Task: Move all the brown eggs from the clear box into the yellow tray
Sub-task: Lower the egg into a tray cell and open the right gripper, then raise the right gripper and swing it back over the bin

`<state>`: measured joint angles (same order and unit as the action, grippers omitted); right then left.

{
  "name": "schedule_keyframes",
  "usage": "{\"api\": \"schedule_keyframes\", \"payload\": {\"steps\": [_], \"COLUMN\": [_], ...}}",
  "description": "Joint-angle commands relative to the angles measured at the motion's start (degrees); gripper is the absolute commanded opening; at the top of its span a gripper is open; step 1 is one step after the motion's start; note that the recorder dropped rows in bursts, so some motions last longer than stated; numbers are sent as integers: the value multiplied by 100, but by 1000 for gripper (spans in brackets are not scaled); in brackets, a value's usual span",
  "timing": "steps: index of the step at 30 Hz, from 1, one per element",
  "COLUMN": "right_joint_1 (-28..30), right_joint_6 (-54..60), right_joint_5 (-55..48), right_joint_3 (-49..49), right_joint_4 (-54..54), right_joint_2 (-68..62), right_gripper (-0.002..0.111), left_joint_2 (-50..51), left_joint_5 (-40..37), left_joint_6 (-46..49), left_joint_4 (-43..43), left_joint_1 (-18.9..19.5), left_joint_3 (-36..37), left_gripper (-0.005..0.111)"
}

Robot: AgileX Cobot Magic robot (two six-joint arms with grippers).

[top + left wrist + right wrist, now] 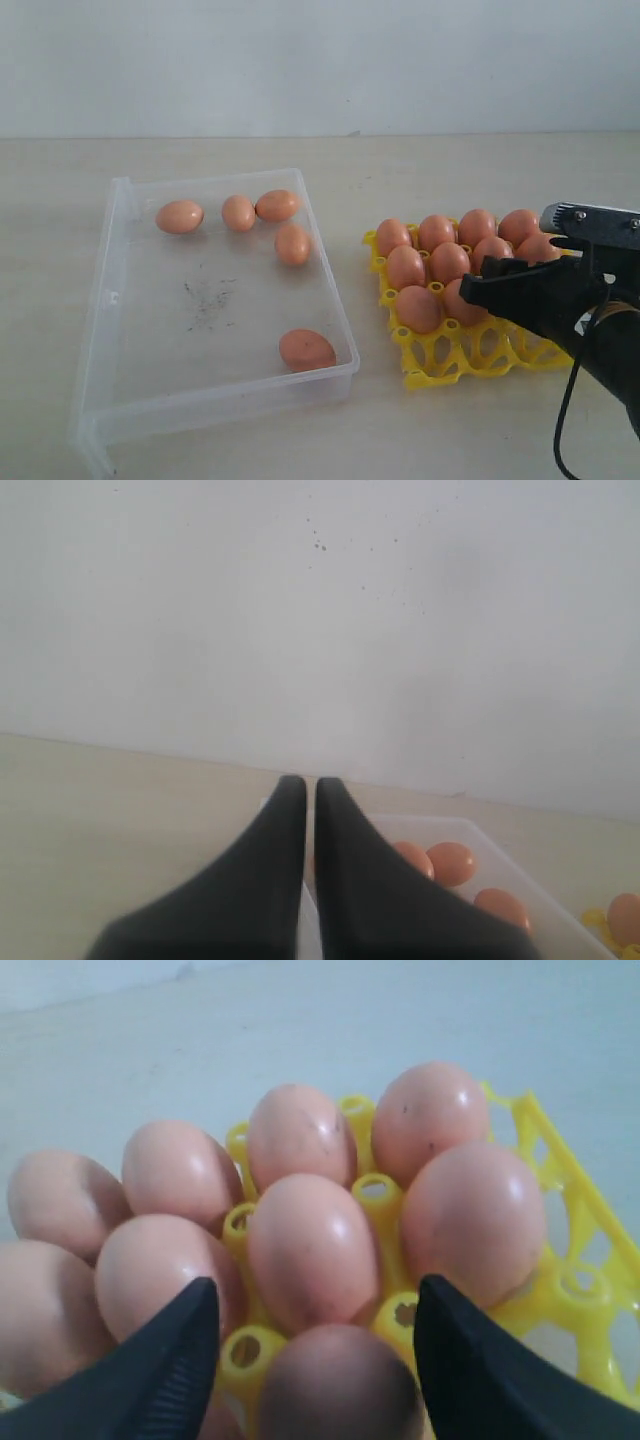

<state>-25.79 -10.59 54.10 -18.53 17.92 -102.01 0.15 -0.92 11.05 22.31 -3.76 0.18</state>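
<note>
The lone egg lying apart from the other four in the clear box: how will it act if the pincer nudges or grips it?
That egg lies on its side on the clear box floor, so a nudge would probably roll it until the low wall stops it. Its smooth rounded shell looks apt to slip from an off-centre grip, and it would likely crack under hard squeezing.

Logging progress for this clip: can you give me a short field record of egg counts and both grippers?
clear box: five brown eggs inside
yellow tray: at least ten eggs visible; right gripper hides part
left gripper: shut, empty
right gripper: open, low over the tray, straddling an egg
task: unfinished
</note>
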Motion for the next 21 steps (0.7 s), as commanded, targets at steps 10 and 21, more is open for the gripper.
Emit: {"api": "schedule_keyframes", "payload": {"steps": [10,21], "right_joint_1": [13,-495], "right_joint_6": [-270,-2316], "right_joint_5": [1586,-1071], "right_joint_3": [-8,-2347], "right_joint_4": [-746,-6404], "right_joint_2": [415,744], "right_gripper": [52,35], "left_joint_2": [-15,-15], "left_joint_5": [92,92], "left_joint_6": [-42,-42], "left_joint_4": [61,61], "left_joint_1": [-28,-28], "left_joint_3": [-18,-18], "left_gripper": [4,4]}}
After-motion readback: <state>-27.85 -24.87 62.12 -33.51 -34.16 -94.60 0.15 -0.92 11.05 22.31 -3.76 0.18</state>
